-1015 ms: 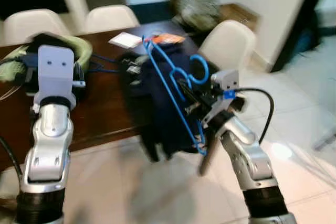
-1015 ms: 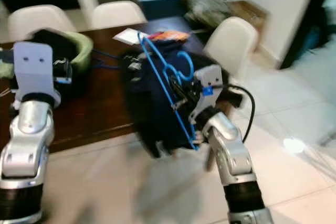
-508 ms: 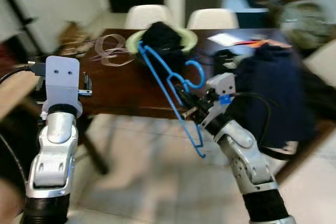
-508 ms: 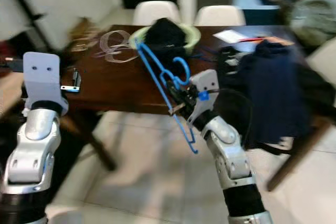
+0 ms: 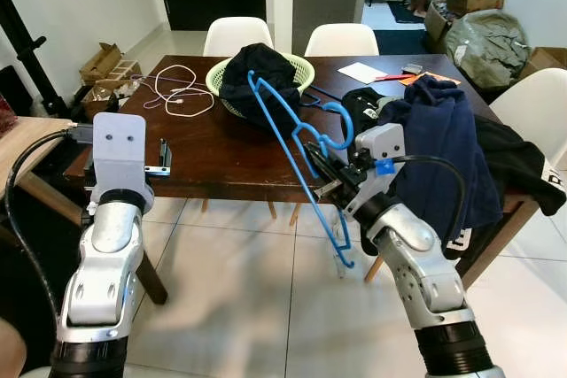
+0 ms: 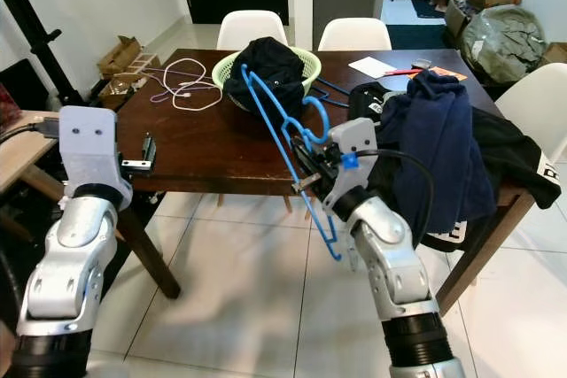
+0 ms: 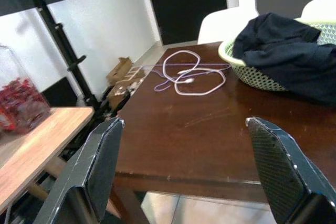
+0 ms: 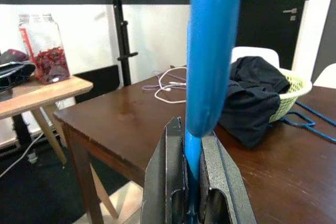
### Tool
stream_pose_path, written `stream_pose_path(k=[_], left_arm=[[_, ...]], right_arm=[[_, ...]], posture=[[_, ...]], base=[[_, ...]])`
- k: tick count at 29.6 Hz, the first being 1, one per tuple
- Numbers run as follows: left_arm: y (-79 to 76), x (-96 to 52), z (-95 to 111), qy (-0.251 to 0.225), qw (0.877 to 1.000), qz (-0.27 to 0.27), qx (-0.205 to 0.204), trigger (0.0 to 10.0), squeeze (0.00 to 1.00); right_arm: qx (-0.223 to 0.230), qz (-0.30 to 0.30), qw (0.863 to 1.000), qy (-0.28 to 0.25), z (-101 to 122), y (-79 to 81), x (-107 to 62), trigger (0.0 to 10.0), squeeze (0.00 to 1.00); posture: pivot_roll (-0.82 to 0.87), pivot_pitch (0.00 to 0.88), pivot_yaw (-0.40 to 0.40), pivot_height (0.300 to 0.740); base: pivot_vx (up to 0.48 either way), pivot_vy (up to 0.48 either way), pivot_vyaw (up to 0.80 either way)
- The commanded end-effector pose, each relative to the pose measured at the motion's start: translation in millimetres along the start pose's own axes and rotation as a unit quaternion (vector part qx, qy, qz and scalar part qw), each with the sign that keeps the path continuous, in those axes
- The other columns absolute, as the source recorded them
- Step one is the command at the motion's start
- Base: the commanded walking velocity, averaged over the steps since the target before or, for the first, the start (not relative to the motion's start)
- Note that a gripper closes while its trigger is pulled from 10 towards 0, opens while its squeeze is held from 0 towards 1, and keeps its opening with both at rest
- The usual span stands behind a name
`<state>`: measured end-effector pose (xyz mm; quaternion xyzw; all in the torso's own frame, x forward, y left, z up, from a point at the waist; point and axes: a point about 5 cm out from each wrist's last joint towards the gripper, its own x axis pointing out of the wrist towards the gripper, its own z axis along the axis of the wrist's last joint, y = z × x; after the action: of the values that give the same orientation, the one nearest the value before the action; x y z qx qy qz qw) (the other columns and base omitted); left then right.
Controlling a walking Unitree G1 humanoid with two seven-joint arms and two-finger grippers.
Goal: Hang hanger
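The dark wooden table [image 5: 221, 152] is the reference landmark and the largest item. White chairs [image 5: 237, 35] stand along its far edge, and another white chair [image 5: 536, 104] stands at its right end. A navy garment [image 5: 441, 161] is draped over the table's right portion and hangs past the near edge, with a black garment [image 5: 514, 161] beside it toward that right-end chair. A green basket [image 5: 219, 79] sits on the table's far centre and holds dark clothing [image 5: 257, 70]. A white cable [image 5: 175, 93] lies coiled on the tabletop to the left of the basket. A low light-wood side table [image 7: 31, 140] carrying a jar [image 8: 43, 47] of red contents stands off the table's left end.

The blue hanger [image 5: 297, 161] is held in the air at the table's near edge, in front of the basket, tilted with its hook [image 5: 341, 126] toward the navy garment. The right gripper [image 5: 330, 181] is at the near edge, fingers [image 8: 164, 182] pressed together on the hanger's bar, pinching it.

The left gripper [image 7: 184, 169] is raised at the table's left near corner, its fingers [image 7: 102, 163] spread wide with nothing between them.
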<state>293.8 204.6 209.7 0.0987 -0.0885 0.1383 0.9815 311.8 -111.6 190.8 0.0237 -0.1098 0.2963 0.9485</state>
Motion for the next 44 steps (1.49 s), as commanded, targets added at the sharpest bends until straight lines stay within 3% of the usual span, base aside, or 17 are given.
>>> stream_pose_path(k=[1,20,22,28,32,36,38,41,44], left_arm=[[0.8,0.2,-5.3,0.010,1.000,-0.001,0.001,10.0,0.00],[4.9,5.5,10.0,-0.018,1.000,-0.001,-0.005,10.0,0.00],[2.2,7.3,16.3,-0.032,0.999,-0.021,-0.022,10.0,0.00],[-11.1,7.4,43.7,-0.096,0.991,-0.093,-0.012,10.0,0.00],[-13.5,7.8,49.2,-0.109,0.989,-0.102,-0.001,10.0,0.00],[-15.2,7.7,46.9,-0.105,0.988,-0.115,0.009,10.0,0.00],[-18.0,5.9,34.7,-0.076,0.984,-0.161,0.023,10.0,0.00],[-13.5,7.8,22.9,-0.039,0.987,-0.146,0.045,10.0,0.00],[-14.4,8.9,12.3,-0.007,0.987,-0.157,0.040,10.0,0.00]], right_arm=[[0.002,0.003,1.000,0.008,-3.4,1.8,0.3,10.0,0.00],[0.022,-0.011,1.000,0.005,-1.2,-0.1,2.2,10.0,0.00],[0.032,-0.016,0.999,0.007,-0.9,-1.3,4.2,10.0,0.00],[0.033,-0.028,0.999,-0.002,1.8,-4.6,5.2,10.0,0.00],[0.029,-0.030,0.999,-0.008,2.9,-4.8,5.2,10.0,0.00],[0.027,-0.030,0.999,-0.010,3.4,-4.5,5.2,10.0,0.00],[0.025,-0.029,0.999,-0.012,4.8,-4.6,5.1,10.0,0.00],[0.024,-0.029,0.999,-0.011,5.1,-5.9,5.0,10.0,0.00],[0.024,-0.029,0.999,-0.012,5.5,-5.9,5.6,10.0,0.00]], posture=[[-0.01,0.072,0.027,0.740],[0.00,0.075,0.028,0.740],[0.00,0.075,0.028,0.740],[0.00,0.073,0.029,0.740],[0.00,0.071,0.030,0.740],[0.00,0.068,0.029,0.740],[0.00,0.067,0.028,0.740],[0.01,0.064,0.027,0.740],[0.01,0.062,0.026,0.740]], base=[[0.465,0.000,0.00],[0.442,0.000,-0.03],[0.442,0.000,-0.80],[0.418,0.000,-0.67],[0.102,0.000,0.00],[0.000,0.000,0.00],[0.000,0.000,0.00],[0.000,0.000,0.00],[0.000,0.000,0.00]])
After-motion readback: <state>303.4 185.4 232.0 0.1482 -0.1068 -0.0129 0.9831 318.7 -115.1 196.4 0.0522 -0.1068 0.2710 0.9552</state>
